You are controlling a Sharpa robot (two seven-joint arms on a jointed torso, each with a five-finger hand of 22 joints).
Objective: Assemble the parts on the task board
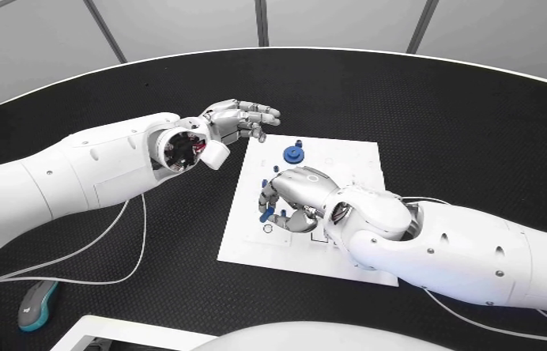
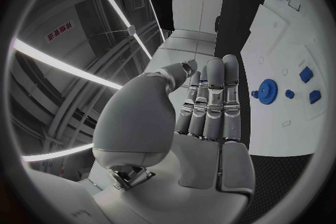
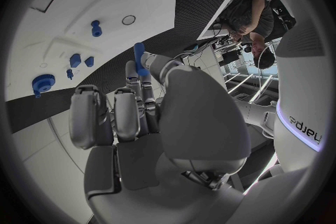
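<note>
Right hand (image 1: 299, 195) over the white board (image 1: 342, 179) pinching a blue peg (image 3: 139, 56) at its fingertips – shallow hold, likely to slip or tilt on insertion – left hand (image 1: 234, 120) idle beside, fingers together, nothing held.

- A robot lab or test cell, by the look of it.
- A round black table (image 1: 456, 106) stands before plain grey wall panels (image 1: 342, 7) with dark seams, more like a booth than a room at home.
- A white task board (image 1: 342, 161) with small blue parts (image 1: 293, 154) lies on it, a bench fixture.
- Thin white cables (image 1: 126, 240) trail across the table.
- Long strip lights (image 2: 63, 61) run overhead, possibly on a workshop ceiling; the fisheye bends them.
</note>
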